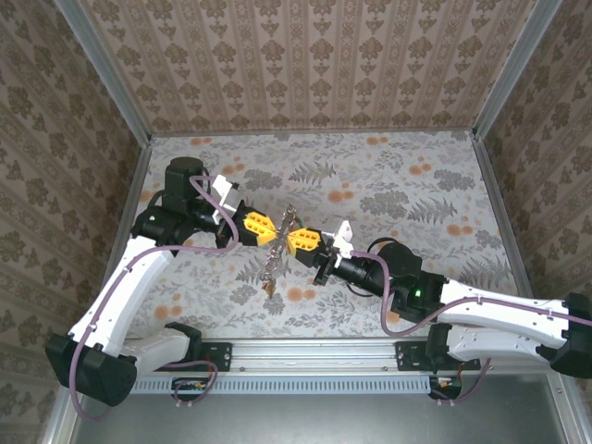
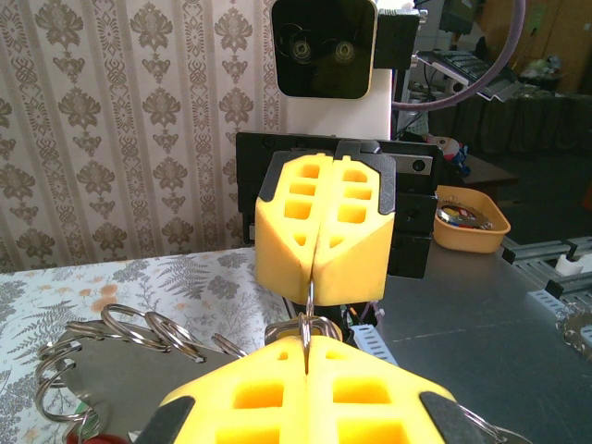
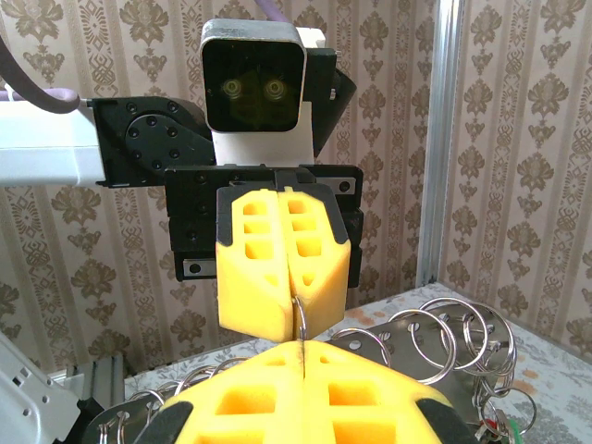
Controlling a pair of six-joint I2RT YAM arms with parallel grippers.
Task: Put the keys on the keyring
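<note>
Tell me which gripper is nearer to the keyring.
Neither is nearer. The left gripper is shut on the keyring from its left side and the right gripper from its right, with their fingertips almost meeting.

Damask-papered walls (image 1: pixel 305 65), fern-print tabletop (image 1: pixel 416 185)

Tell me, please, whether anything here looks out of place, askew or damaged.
Nothing looks spilled or damaged. The one oddity: the left gripper and right gripper meet tip to tip above the table, both shut on the same thin keyring, with the keys trailing below.
</note>
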